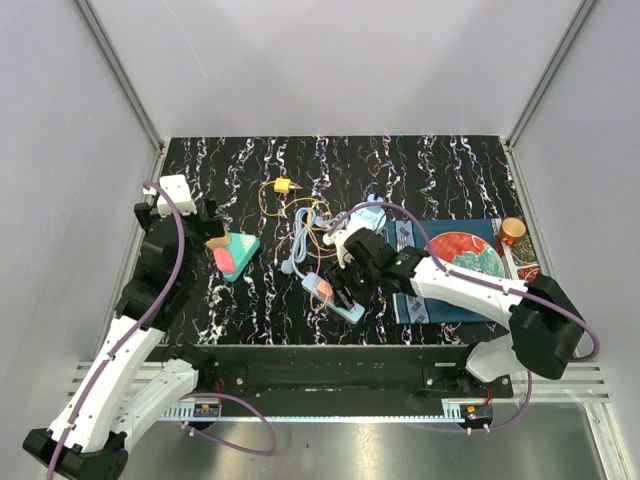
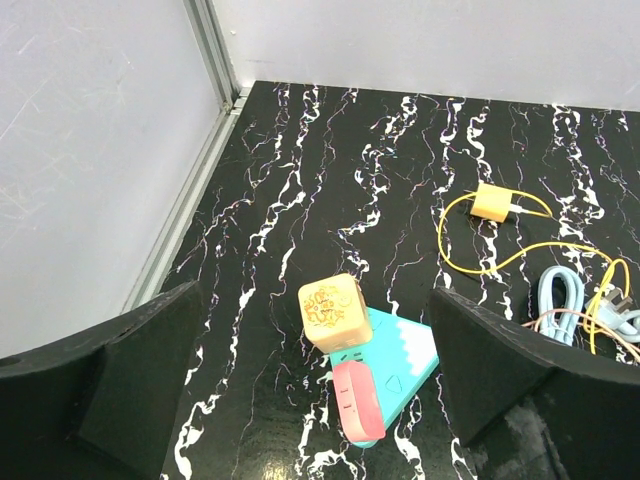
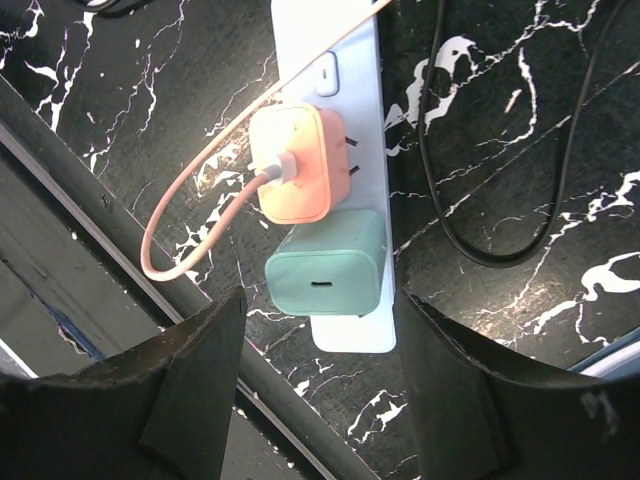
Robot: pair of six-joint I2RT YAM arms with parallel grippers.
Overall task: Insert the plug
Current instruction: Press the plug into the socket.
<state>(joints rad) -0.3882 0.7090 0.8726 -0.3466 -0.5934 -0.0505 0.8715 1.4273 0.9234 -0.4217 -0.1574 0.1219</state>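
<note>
An orange plug (image 3: 297, 165) with a pink cable leans on a white power strip (image 3: 350, 70), and its two prongs show at its right side. A green charger (image 3: 325, 268) sits in the strip just below it. My right gripper (image 3: 320, 300) hovers over the strip's near end with its jaws open, one finger on each side of the green charger, holding nothing. From above, the strip (image 1: 345, 308) lies near the table's front edge under the right gripper (image 1: 345, 282). My left gripper (image 2: 315, 292) is open above a teal triangular block (image 2: 400, 360) that carries a yellow cube (image 2: 330, 312) and a pink plug (image 2: 355, 400).
A black cable (image 3: 470, 240) loops right of the strip. The table's front rail (image 3: 100, 220) runs close to its left. Yellow and blue cables (image 1: 300, 215) tangle behind it. A patterned plate (image 1: 465, 255) on a blue cloth and an orange-lidded jar (image 1: 513, 232) stand at right.
</note>
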